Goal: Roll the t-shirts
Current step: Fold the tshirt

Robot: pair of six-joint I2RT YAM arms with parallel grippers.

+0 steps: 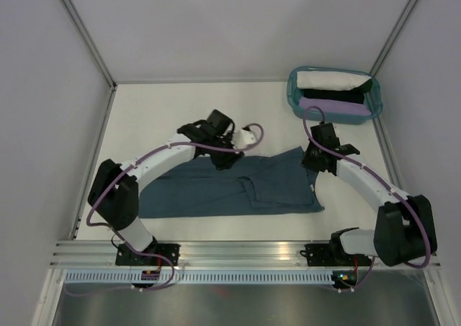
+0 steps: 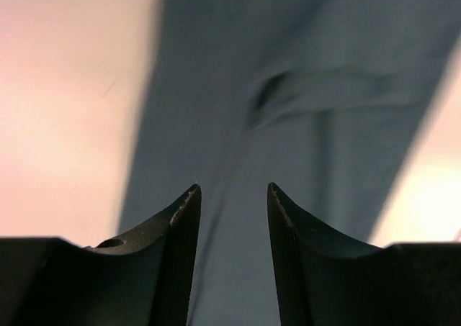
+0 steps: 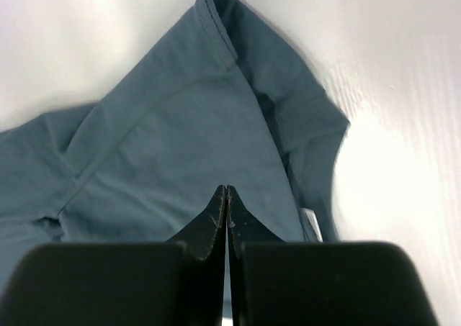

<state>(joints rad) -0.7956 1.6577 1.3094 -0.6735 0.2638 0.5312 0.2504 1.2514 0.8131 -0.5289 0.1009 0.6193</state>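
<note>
Teal basket [image 1: 291,96] far right, slate-blue t-shirt [image 1: 216,193] centre

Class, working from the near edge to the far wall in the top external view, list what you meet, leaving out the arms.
Metal rail, slate-blue t-shirt, lilac bundle, black bundle, white bundle; the last three lie in the teal basket.

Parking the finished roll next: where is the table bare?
Bare: the far-left table between the blue t-shirt and the back edge, left of the basket; a narrow strip along the shirt's near hem. Crowded: its far edge, under the left hand and right hand.
</note>
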